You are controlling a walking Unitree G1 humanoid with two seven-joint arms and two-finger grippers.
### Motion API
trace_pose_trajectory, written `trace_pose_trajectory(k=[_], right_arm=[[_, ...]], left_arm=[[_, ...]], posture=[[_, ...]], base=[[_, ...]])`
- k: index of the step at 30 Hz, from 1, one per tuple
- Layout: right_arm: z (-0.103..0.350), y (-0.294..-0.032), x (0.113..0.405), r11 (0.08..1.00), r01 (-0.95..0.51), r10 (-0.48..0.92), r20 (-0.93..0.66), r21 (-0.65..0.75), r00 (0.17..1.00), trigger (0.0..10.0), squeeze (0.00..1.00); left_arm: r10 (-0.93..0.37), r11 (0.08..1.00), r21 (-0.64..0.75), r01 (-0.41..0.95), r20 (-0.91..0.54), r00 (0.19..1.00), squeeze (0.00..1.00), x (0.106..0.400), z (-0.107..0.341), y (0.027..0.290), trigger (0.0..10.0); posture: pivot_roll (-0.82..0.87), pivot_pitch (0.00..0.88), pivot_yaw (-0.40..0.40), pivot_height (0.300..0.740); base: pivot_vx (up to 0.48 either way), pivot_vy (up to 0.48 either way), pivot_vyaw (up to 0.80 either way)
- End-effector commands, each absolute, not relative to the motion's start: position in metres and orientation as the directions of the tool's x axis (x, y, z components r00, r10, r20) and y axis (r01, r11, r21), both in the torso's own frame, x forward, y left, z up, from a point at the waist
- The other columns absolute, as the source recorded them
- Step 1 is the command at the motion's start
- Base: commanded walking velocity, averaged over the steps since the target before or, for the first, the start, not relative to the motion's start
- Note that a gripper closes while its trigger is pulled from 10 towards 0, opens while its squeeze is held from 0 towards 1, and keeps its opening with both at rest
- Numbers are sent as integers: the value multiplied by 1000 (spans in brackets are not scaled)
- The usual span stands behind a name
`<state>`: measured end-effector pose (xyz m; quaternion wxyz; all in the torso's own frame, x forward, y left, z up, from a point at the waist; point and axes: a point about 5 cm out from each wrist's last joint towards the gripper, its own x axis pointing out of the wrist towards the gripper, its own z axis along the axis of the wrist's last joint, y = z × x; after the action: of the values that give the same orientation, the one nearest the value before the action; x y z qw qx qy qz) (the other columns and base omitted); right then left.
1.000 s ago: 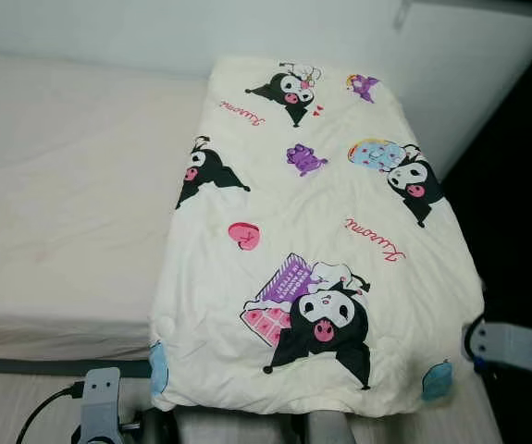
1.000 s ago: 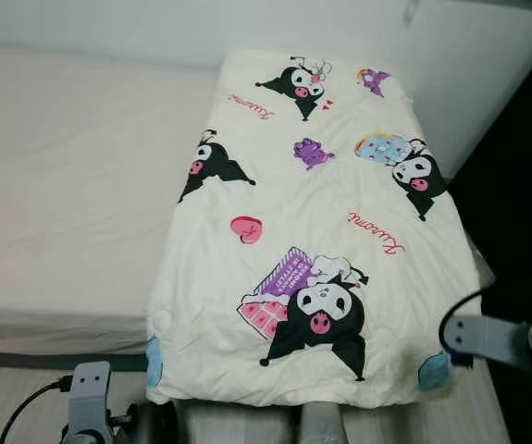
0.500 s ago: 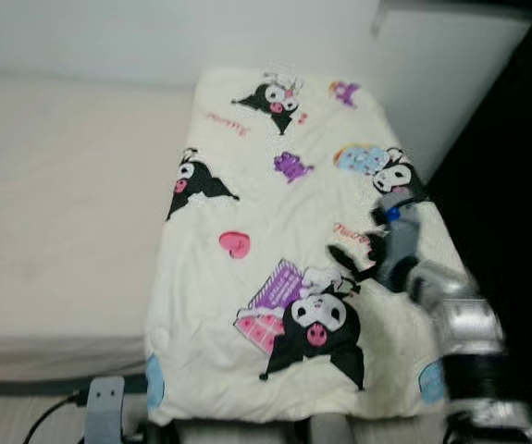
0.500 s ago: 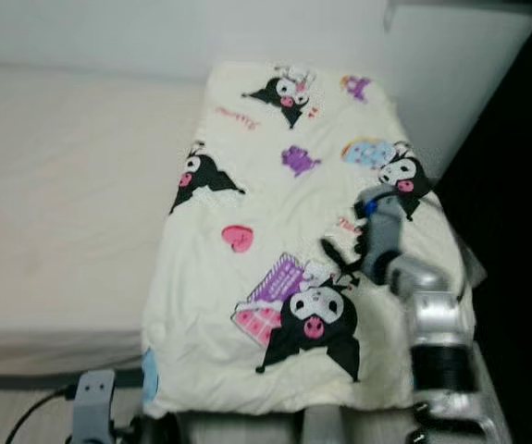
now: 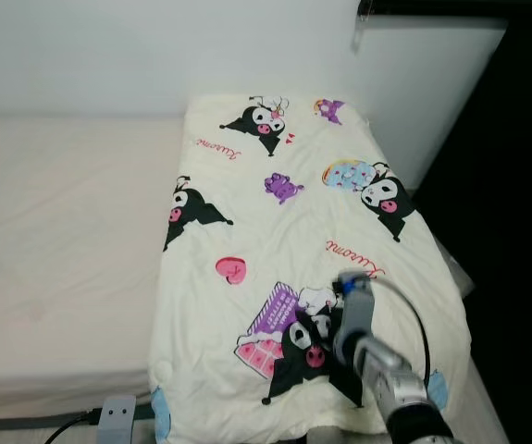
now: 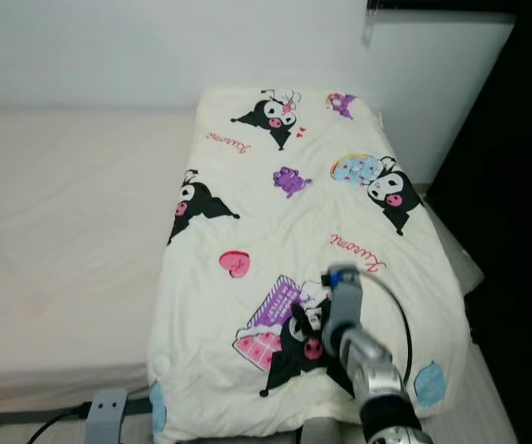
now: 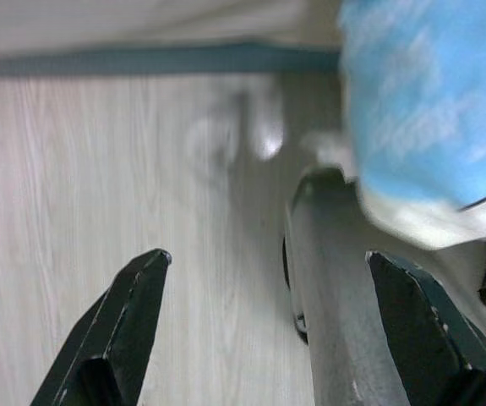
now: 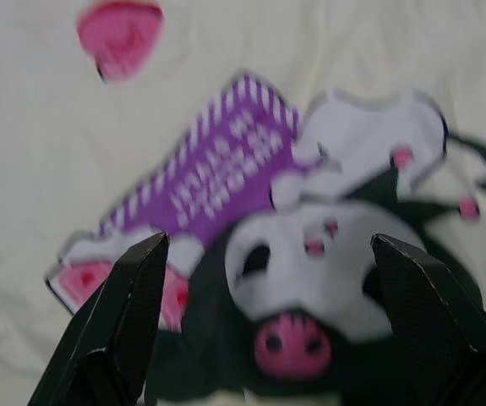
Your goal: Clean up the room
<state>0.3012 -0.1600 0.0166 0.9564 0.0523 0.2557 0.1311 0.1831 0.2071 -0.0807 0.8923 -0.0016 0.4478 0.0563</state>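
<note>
A cream blanket (image 5: 293, 213) printed with black cartoon figures lies spread over the right part of the bed, its front edge hanging over the bed's side. My right arm (image 5: 377, 361) reaches from below over the blanket's front part. My right gripper (image 8: 268, 244) hovers open just above the purple box and black-and-white figure print (image 8: 310, 279), with nothing between its fingers. My left gripper (image 7: 268, 255) hangs open low over the wooden floor (image 7: 99, 186), beside the blanket's blue corner print (image 7: 420, 110).
The bare cream mattress (image 5: 62, 259) spreads to the left of the blanket, with a white wall (image 5: 154, 55) behind. A white panel (image 5: 423, 83) and a dark area (image 5: 515, 185) stand at the right. A dark bed base strip (image 7: 141, 61) runs along the floor.
My right arm has come in from the right edge over the blanket and now sits lower, at the front figure print. The camera has shifted, so the bed sits lower in the picture.
</note>
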Motion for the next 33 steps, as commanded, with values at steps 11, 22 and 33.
trace_pose_trajectory(k=[11, 22, 33], right_arm=[[-23, -173, 272, 981, -181, 181, -626, 63, 759, 10000, 0], [-50, -174, 242, 981, -194, 115, -724, -26, 680, 10000, 0], [-59, -169, 229, 966, -258, 151, -747, -28, 647, 10000, 0]], left_arm=[[108, 993, 60, -104, -823, 558, 0, 179, -83, 210, 10000], [46, 999, 23, -47, -820, 571, 0, 177, -84, 203, 10000], [16, 1000, 23, 5, -826, 563, 0, 178, -85, 196, 10000]], posture=[[-111, 105, -24, 720], [-102, 103, -25, 740], [-98, 96, -21, 740]], base=[[-87, 0, 0], [-175, 0, 0], [0, -410, 548]])
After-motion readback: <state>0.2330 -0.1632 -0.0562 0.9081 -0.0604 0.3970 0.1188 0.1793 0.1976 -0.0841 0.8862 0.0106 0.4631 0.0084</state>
